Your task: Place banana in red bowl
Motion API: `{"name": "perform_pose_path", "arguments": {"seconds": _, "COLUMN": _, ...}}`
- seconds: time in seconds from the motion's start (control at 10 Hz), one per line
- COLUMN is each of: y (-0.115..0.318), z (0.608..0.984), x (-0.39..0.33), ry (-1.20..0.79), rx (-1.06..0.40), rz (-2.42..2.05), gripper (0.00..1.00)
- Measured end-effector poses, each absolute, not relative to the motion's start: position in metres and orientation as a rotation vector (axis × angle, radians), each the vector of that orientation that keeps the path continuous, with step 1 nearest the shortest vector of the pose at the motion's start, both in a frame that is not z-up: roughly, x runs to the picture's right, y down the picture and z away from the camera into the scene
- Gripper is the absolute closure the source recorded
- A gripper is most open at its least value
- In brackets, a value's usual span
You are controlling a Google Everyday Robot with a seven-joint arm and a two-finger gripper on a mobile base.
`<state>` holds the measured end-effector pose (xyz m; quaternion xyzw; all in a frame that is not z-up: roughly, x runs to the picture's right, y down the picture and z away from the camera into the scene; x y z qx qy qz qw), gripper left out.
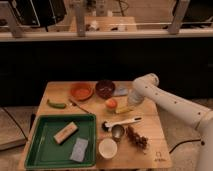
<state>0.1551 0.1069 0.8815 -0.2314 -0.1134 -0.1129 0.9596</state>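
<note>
Banana (123, 110) lies on the worktop (150, 145) beside the orange fruit (111, 103), pincer (131, 104) right over it, can't tell its state. Looks light, stiff, slick plastic; I'd grab mid-length. Red bowl (81, 91) sits near.

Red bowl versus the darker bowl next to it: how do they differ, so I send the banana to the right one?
The red bowl is orange-red, wider and shallower; the dark bowl is maroon-brown, smaller and deeper. The red bowl sits to the left, farther from the gripper and the banana below it; the dark bowl sits nearer both. Both are round, upright and appear empty, along the table's back edge.
</note>
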Motion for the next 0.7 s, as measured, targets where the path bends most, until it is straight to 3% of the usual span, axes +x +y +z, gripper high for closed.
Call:
{"name": "perform_pose_path", "arguments": {"seconds": 0.2, "y": 0.095, "z": 0.859, "x": 0.143, "ry": -0.204, "rx": -0.428, "rz": -0.229, "gripper": 0.71}}
{"name": "perform_pose_path", "arguments": {"seconds": 0.4, "y": 0.087, "z": 0.83, "x": 0.129, "ry": -0.176, "rx": -0.391, "rz": -0.226, "gripper": 0.5}}
{"name": "perform_pose_path", "arguments": {"seconds": 0.6, "y": 0.087, "z": 0.821, "x": 0.132, "ry": -0.166, "rx": -0.393, "rz": -0.205, "gripper": 0.28}}
{"name": "perform_pose_path", "arguments": {"seconds": 0.7, "y": 0.091, "z": 0.825, "x": 0.134, "ry": -0.167, "rx": -0.4, "rz": -0.197, "gripper": 0.22}}
